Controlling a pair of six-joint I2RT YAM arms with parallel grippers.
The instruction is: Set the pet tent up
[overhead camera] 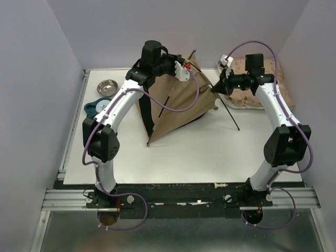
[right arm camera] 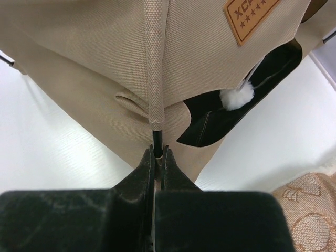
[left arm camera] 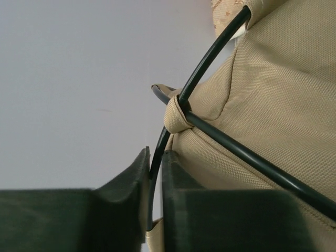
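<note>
I have one pet tent (overhead camera: pixel 176 105) standing at the table's (overhead camera: pixel 210 152) far middle. My left hand (left arm camera: pixel 155 165) pinches nearly closed on one curved pole (left arm camera: pixel 210 58); my right hand (right arm camera: pixel 157 155) clamps tight on a second pole (right arm camera: pixel 156 139), near the single pom-pom (right arm camera: pixel 236 97).

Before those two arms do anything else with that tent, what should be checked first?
1. Left fingers clamped on the curved black pole: ok.
2. Right fingers pinching the pole just below its fabric sleeve: ok.
3. Pet tent fully raised: not ok, it lies lopsided.
4. White pom-pom clear of that pinch: ok.
5. Poles' other ends seated: cannot tell.
</note>
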